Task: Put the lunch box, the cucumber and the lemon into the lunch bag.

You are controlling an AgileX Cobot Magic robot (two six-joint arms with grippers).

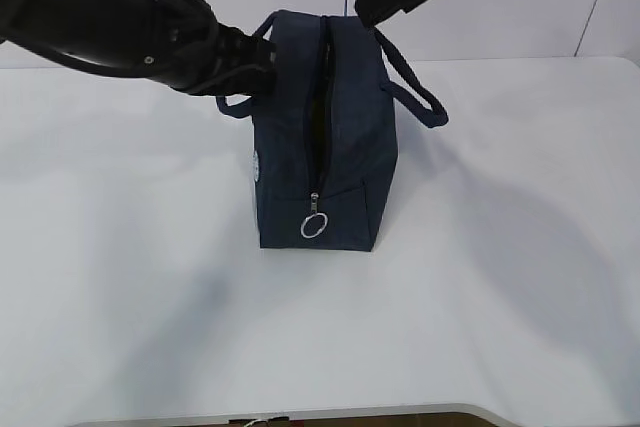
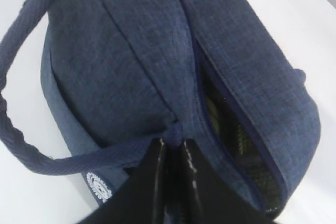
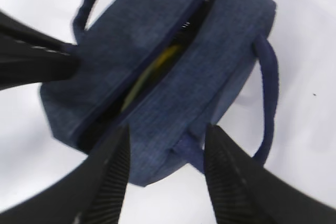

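Note:
The navy lunch bag (image 1: 340,137) stands upright mid-table, its top zipper open, with the ring pull (image 1: 314,226) hanging at the near end. My left gripper (image 1: 264,53) is shut on the bag's fabric at the left top edge, by the handle base; the left wrist view shows it (image 2: 175,141). My right gripper (image 1: 372,5) hovers open and empty above the bag's far end (image 3: 168,132). Something yellow (image 3: 156,69), seemingly the lemon, shows through the slit. The lunch box and cucumber are out of view.
The bag's two loop handles hang out to the left (image 1: 236,103) and right (image 1: 418,87). The white table (image 1: 150,277) lies bare around the bag. A white wall stands behind.

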